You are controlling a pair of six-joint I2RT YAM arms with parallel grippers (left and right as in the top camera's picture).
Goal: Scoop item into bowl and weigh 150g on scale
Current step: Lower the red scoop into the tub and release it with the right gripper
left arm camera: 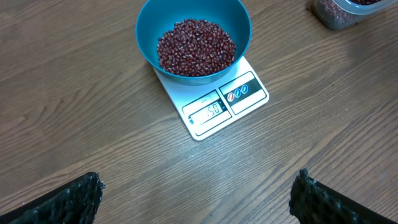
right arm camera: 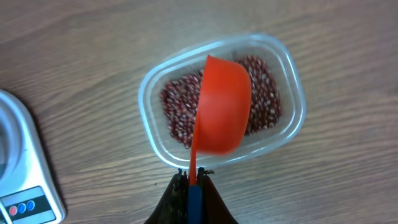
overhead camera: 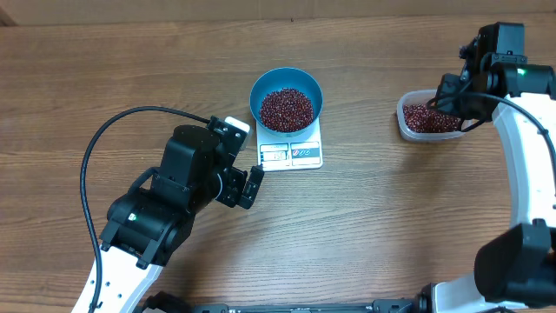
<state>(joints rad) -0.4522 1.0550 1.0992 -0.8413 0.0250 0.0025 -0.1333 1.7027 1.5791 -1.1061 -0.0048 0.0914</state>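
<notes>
Viewing from overhead, the blue bowl (overhead camera: 287, 78) of beans (overhead camera: 286, 109) sits on the scale (overhead camera: 292, 155) on the worktop (overhead camera: 391, 217), well apart from a clear container (overhead camera: 402, 119). From the left wrist, the left tool (left arm camera: 198, 190) stands wide, holding nothing. From the right wrist, the right tool (right arm camera: 191, 182) clamps a red scoop (right arm camera: 224, 106) by its handle above the container's beans.

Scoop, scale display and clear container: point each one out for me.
orange scoop (right arm camera: 221, 106), right wrist view, on the cup's outer side.
scale display (left arm camera: 211, 111), left wrist view, on the digit window.
clear container (right arm camera: 150, 99), right wrist view, on its left wall.
</notes>
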